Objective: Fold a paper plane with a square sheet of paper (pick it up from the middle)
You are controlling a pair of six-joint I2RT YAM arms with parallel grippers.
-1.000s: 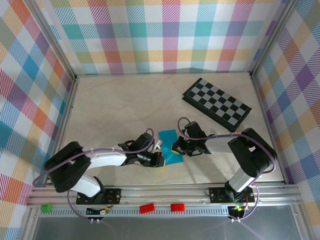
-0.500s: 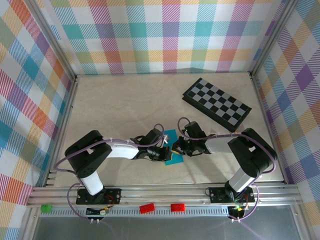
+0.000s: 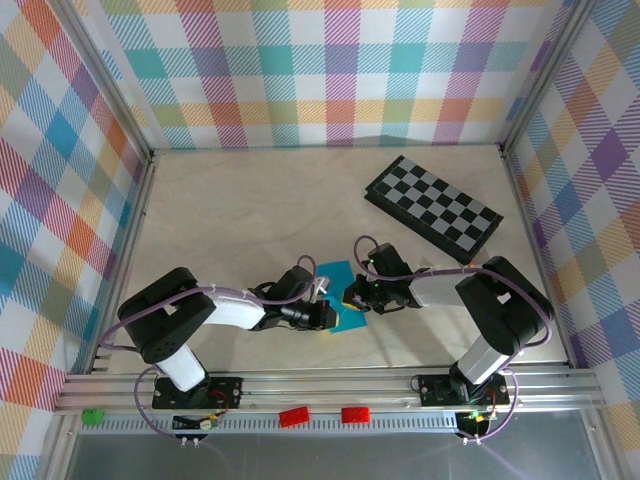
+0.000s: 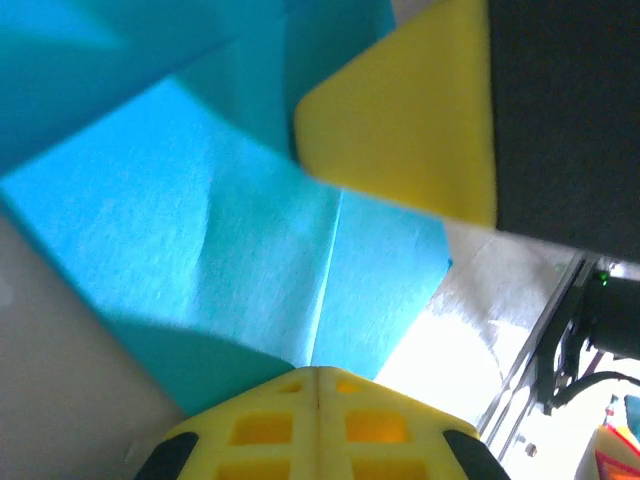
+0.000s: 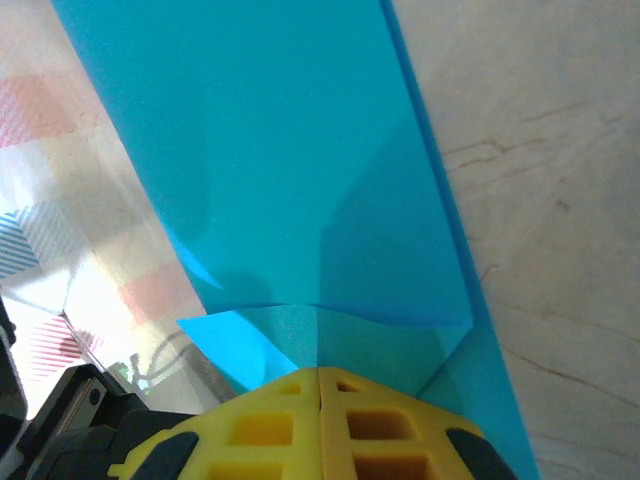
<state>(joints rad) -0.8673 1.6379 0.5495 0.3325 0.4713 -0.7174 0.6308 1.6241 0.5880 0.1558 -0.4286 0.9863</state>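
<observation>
Starting left: left gripper point(image 3: 326, 316) sits low over the table point(image 3: 230, 210) near the front edge, fingers point(image 4: 260, 430) clenched with no gap at the seam, tips touching the edge of the square sheet of paper point(image 3: 336, 272) where a crease runs up to them; can't tell if any paper is nipped between. Paper is cyan, creased with folded flaps, lying on the table between the two grippers at centre front. Right gripper point(image 3: 352, 297) meets it from the other side, fingers point(image 5: 380, 430) also pressed tight together, tips on a folded corner of the paper, one yellow finger close above the paper in the left wrist view. Far right, checkered board point(image 3: 432, 207) lies well apart at the back, nothing touching it
</observation>
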